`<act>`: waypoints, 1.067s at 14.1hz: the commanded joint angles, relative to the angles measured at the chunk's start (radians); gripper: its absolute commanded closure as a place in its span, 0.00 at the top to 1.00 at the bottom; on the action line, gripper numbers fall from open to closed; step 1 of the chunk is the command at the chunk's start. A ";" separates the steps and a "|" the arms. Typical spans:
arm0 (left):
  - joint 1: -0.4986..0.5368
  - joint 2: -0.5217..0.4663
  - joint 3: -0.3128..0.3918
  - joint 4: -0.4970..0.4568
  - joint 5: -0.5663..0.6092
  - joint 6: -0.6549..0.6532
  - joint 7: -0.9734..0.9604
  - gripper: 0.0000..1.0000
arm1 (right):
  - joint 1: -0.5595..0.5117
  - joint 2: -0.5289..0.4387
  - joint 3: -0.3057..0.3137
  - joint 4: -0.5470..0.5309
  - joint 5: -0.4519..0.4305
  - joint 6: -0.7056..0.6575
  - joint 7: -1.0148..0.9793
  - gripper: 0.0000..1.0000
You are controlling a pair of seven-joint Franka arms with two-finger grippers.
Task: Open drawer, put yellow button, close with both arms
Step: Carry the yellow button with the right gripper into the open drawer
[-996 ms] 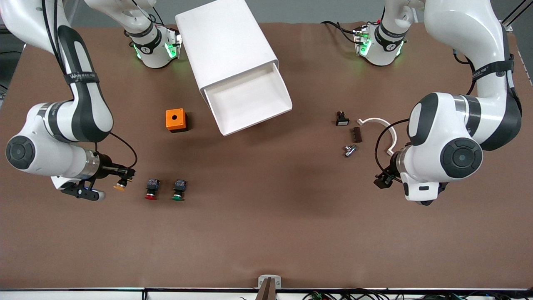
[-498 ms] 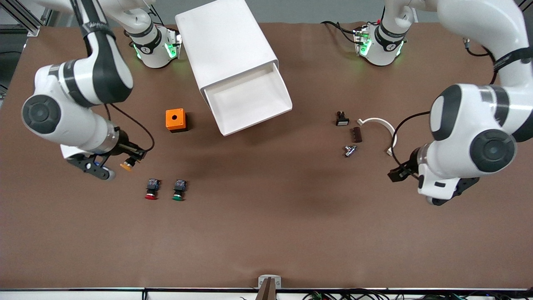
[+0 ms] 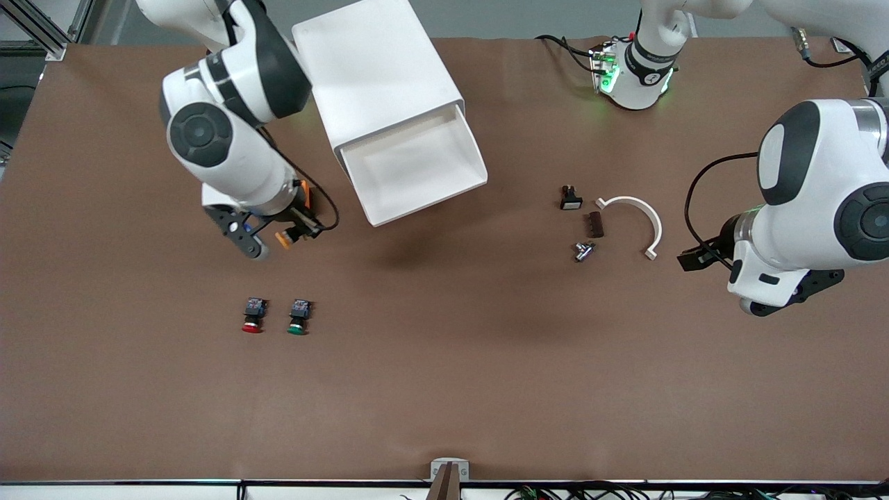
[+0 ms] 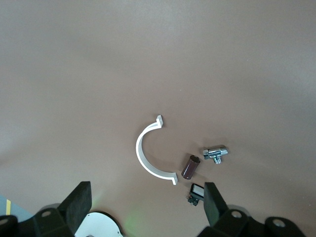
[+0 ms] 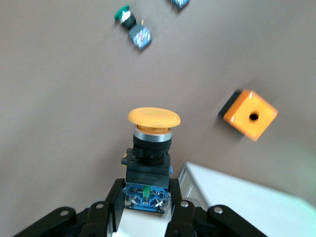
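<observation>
Carrying the yellow button (image 5: 153,117) clenched in the right pincer (image 3: 290,235), the right arm hovered over the table beside the orange box (image 5: 249,114), short of the open drawer (image 3: 414,164). Left pincer (image 4: 148,210) waited released above the white bracket (image 4: 146,153). Next move likely required: bring button over drawer, release.
</observation>
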 commanded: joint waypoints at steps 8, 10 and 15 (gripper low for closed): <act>0.032 0.006 -0.009 -0.056 -0.065 0.098 0.104 1.00 | 0.255 -0.019 -0.012 -0.037 0.052 0.161 0.484 0.01; 0.032 0.025 -0.009 -0.076 -0.109 0.165 0.103 1.00 | 0.276 -0.018 -0.012 -0.047 0.052 0.181 0.527 0.01; 0.010 0.068 -0.011 -0.072 -0.179 0.271 0.110 1.00 | 0.306 0.025 -0.012 -0.053 0.051 0.277 0.596 0.01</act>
